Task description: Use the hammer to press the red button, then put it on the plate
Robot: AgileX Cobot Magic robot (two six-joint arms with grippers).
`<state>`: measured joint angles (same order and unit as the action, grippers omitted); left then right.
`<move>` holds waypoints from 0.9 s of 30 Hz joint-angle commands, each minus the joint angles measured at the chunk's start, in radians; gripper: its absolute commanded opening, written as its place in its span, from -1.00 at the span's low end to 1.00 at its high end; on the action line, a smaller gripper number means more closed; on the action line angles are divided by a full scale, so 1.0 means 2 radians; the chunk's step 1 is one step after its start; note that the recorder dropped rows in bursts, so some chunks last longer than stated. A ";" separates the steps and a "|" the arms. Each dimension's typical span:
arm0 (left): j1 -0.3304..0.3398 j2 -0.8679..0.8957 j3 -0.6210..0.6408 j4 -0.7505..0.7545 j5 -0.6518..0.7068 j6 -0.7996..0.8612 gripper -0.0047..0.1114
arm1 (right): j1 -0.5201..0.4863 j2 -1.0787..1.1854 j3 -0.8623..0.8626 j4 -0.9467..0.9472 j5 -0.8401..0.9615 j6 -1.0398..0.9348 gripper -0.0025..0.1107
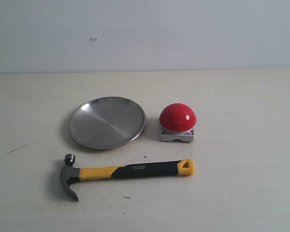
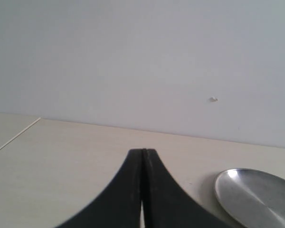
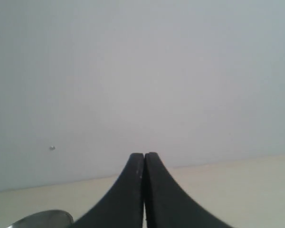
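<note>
The hammer (image 1: 125,172) lies flat near the table's front, its dark steel head to the left and the yellow looped end to the right. Behind it stand the round steel plate (image 1: 108,122) and, to its right, the red button (image 1: 178,117) on a light-grey base. Neither arm shows in the exterior view. My left gripper (image 2: 143,151) is shut with nothing between its black fingers; the plate (image 2: 256,197) lies off to one side of it. My right gripper (image 3: 144,154) is also shut and holds nothing, with a sliver of the plate (image 3: 40,219) at the frame's edge.
The pale table (image 1: 241,183) runs back to a plain light wall (image 1: 145,34) with a small mark on it. A table edge line (image 2: 14,137) shows in the left wrist view.
</note>
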<state>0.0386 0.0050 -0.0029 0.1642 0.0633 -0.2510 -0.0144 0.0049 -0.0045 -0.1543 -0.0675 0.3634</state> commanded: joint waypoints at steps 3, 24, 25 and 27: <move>0.001 -0.003 0.001 0.003 0.001 -0.002 -0.92 | -0.002 -0.002 0.002 0.046 -0.173 0.042 -0.96; 0.001 -0.003 0.001 0.003 0.001 -0.002 -0.92 | -0.001 0.097 -0.006 -0.214 -0.096 0.212 -0.96; 0.001 -0.003 0.001 0.003 0.001 -0.002 -0.92 | -0.001 0.097 -0.006 -0.214 -0.096 0.208 -0.96; 0.001 -0.003 0.001 0.003 0.001 -0.002 -0.92 | -0.001 0.097 -0.009 -0.193 -0.136 0.208 -0.96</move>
<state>0.0386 0.0050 -0.0029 0.1642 0.0633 -0.2510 -0.0144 0.1946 -0.0165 -0.5704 -0.2658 0.7919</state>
